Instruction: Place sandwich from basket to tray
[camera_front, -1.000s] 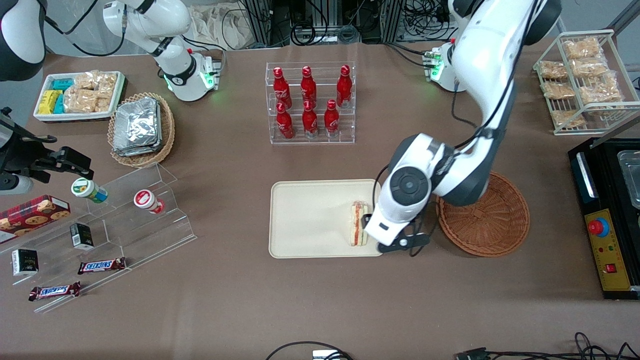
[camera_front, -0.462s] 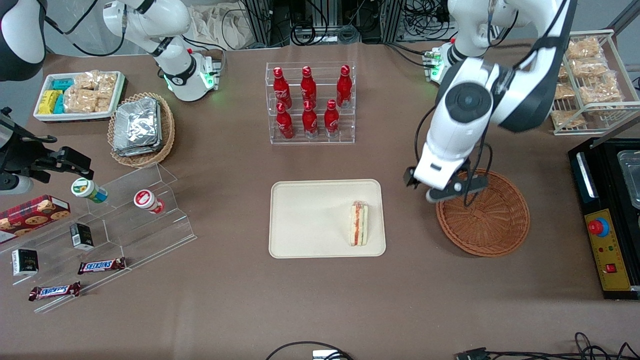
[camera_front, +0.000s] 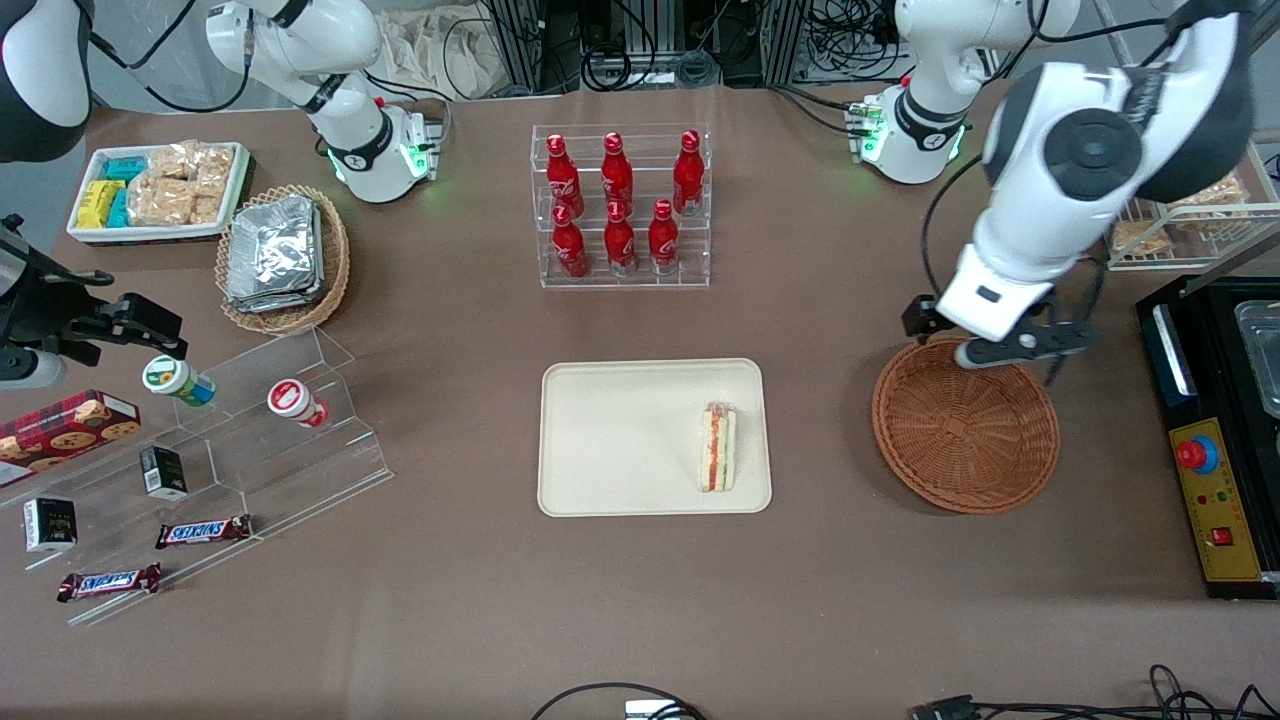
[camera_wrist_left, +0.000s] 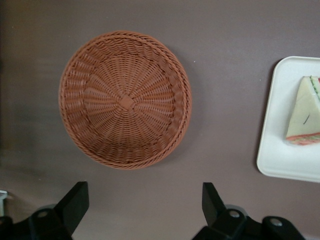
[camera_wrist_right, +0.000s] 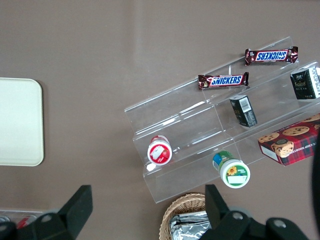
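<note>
The triangular cream sandwich (camera_front: 717, 447) now lies on the beige rectangular tray (camera_front: 610, 440), and the left gripper (camera_front: 985, 340), wide open and empty, has withdrawn above the emptied reddish-brown wicker basket (camera_front: 966, 440), suggesting the task is finished.

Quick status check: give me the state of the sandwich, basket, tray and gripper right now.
sandwich: lying on the tray, released.
basket: empty, upright on the table.
tray: flat on the table, holding only the sandwich.
gripper: open, empty, raised above the basket's rim.
</note>
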